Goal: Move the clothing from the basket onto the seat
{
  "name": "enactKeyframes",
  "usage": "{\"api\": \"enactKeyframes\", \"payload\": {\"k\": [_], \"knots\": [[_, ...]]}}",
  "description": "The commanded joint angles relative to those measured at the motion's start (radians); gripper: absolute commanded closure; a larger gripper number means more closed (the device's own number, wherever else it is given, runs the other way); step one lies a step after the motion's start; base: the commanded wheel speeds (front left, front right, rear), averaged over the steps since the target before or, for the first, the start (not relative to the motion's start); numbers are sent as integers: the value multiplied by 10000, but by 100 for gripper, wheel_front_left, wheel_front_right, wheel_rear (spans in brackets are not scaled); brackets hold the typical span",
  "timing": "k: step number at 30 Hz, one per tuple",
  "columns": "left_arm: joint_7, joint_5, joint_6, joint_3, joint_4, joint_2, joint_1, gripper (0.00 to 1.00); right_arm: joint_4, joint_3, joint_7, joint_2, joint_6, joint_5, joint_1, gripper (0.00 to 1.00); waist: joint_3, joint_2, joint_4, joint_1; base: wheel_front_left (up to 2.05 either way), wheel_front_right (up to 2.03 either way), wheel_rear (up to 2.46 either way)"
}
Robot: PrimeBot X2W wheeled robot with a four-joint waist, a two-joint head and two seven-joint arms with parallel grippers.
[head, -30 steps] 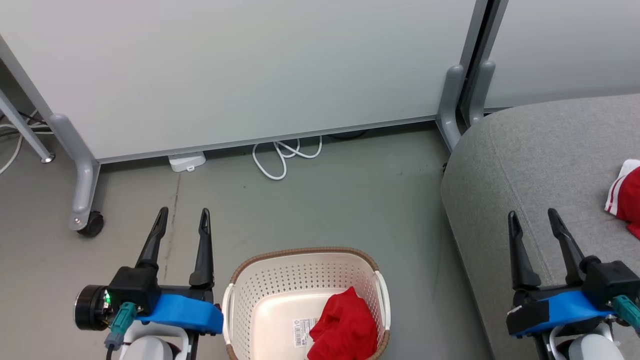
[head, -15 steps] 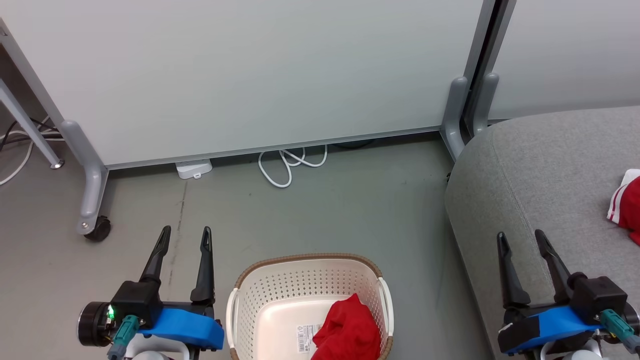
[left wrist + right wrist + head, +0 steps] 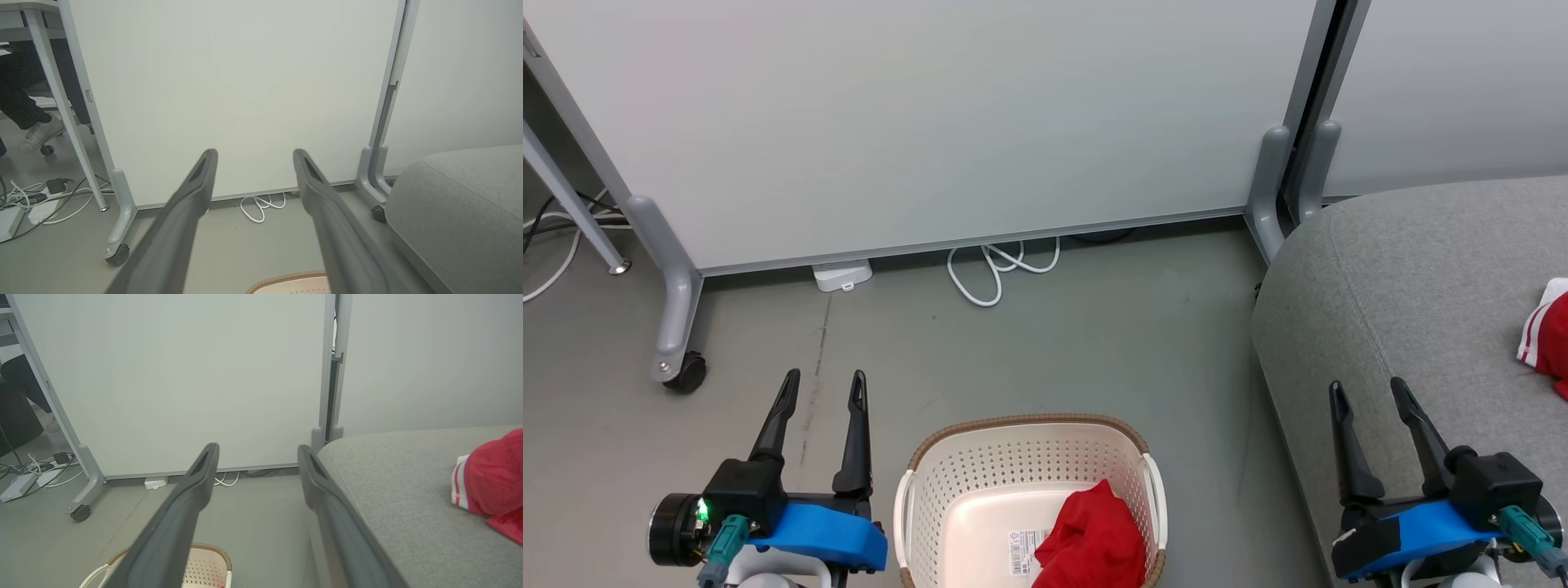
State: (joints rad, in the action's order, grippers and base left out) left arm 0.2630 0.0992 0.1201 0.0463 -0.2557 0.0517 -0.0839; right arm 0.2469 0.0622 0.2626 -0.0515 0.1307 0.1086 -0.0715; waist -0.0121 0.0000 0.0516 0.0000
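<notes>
One red garment (image 3: 1094,535) lies crumpled in the near right corner of the basket (image 3: 1021,422), while the other red garment (image 3: 1553,331) (white-striped trim showing) already rests on the grey seat (image 3: 1421,269) to the right. The left gripper (image 3: 824,377) hovers just left of the basket and the right gripper (image 3: 1365,385) over the seat's near edge, both with fingers spread and empty. A shallow pinch on the loose cloth could let it slip out on the way across, and a finger catching the perforated wall could drag the light basket along.

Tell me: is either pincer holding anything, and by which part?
Nothing: left pincer and right pincer stand open, empty; one red garment lies in the basket, the other garment on the seat.
</notes>
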Motion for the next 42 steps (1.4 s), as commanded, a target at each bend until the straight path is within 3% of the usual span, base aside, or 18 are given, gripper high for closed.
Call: {"api": "enactKeyframes", "payload": {"k": [1, 15, 31, 42], "knots": [[27, -20, 39, 6, 0, -18, 13, 0, -20, -19, 35, 16, 1, 68, 97, 0, -28, 0, -10, 0, 0, 0, 0], [27, -88, 105, 1319, -1108, -11, -1464, 0, -198, -250, 35, 13, 1, -96, -740, 0, -1212, 0, -453, 0, 0, 0, 0], [27, 1411, 108, 5039, -4496, 825, -4667, 0, -590, -881, 35, -27, 1, -23, -2646, 0, -3934, 0, -1788, 0, 0, 0, 0], [27, 2571, 109, 7537, -6776, 951, -6373, 0, -942, -1007, 36, -21, 1, 11, -3600, 0, -5633, 0, -2227, 0, 0, 0, 0]]}}
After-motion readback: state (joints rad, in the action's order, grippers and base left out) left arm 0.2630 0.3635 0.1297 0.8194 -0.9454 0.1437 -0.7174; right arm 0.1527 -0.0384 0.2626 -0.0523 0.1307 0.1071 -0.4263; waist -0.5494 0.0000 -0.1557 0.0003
